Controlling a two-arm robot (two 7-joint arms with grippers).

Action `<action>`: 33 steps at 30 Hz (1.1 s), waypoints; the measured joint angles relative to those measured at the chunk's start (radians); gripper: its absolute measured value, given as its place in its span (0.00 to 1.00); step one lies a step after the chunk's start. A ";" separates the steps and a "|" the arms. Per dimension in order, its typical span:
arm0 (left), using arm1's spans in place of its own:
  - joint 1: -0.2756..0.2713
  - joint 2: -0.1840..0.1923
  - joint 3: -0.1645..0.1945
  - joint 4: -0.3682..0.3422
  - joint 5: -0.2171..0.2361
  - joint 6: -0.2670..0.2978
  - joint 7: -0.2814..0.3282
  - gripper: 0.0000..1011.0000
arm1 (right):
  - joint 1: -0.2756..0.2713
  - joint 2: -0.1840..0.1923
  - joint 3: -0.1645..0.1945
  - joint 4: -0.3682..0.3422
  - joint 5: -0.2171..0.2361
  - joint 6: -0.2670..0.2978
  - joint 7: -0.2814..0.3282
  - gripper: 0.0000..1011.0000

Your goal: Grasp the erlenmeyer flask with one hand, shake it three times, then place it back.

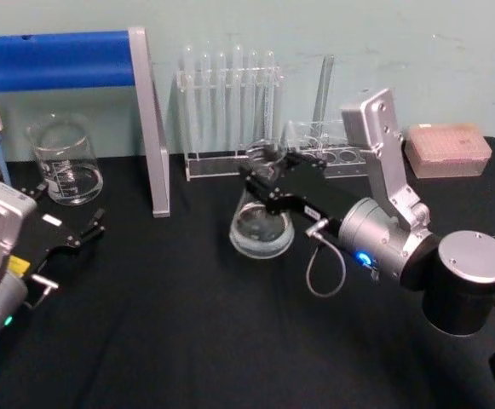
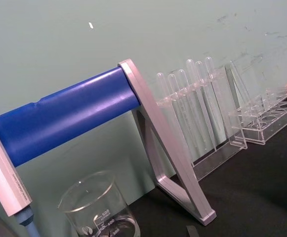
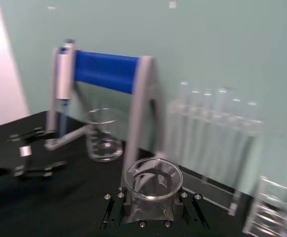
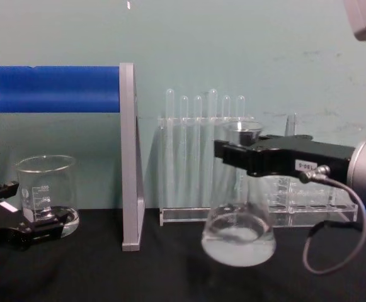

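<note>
Head view: flask (image 1: 262,228) mid-table, in front of the tube rack (image 1: 230,111). Right gripper (image 1: 264,170) reaches in from the near right and is clamped on the flask's neck. Left gripper (image 1: 70,209) is parked near left, fingers spread, holding nothing. The beaker (image 1: 64,162) stands far left, by the blue-barred stand (image 1: 149,128).

Left wrist view: beaker (image 2: 101,210), stand (image 2: 173,163) and tubes (image 2: 192,103); nothing of the task.

Right wrist view: flask (image 3: 153,180) mouth-up between the fingers of the right gripper (image 3: 152,215), which flank the neck evenly.

Chest view: right gripper (image 4: 233,154) sits high on the neck, and a little liquid seems to lie in the base of the flask (image 4: 238,239). The base is clear of the table.

Handling note: judged best to hold firm below the flared rim. Raise the flask well off the table, then shake in short strokes with the mouth upright, toward the near side, away from the rack.
</note>
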 joint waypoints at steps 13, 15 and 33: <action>0.000 0.000 0.000 0.000 0.000 0.000 0.000 0.99 | -0.010 -0.058 0.054 0.023 -0.042 0.018 -0.089 0.44; 0.000 0.000 0.000 0.000 0.000 0.000 0.000 0.99 | -0.012 -0.061 0.057 0.023 -0.045 0.020 -0.089 0.44; 0.000 0.000 0.000 0.000 0.000 0.000 0.000 0.99 | -0.032 -0.003 0.032 -0.026 -0.020 -0.007 0.167 0.44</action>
